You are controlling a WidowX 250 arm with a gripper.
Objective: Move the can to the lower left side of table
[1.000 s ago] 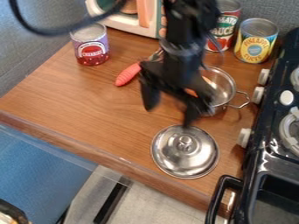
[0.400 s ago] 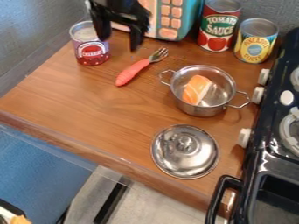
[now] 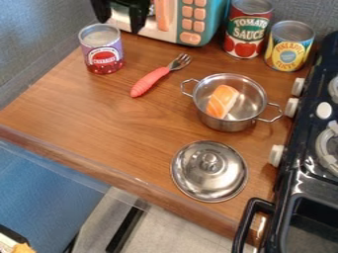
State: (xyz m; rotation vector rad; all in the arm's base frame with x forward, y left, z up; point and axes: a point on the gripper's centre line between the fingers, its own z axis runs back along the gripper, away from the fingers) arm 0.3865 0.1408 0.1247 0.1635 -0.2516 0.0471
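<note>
Gray textured walls (image 3: 29,47) are standing behind a wooden table (image 3: 99,113), a blue surface (image 3: 43,185) is lying below its front edge, light is glinting there

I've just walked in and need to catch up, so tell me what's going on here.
A robot is working at a toy kitchen, but nothing is being handled: its open, empty pincer is by the microwave. The red and purple can, probably the one to move, stands toward the table's upper left, not its lower left. The pot holds an orange piece; its lid lies on the table.
</note>
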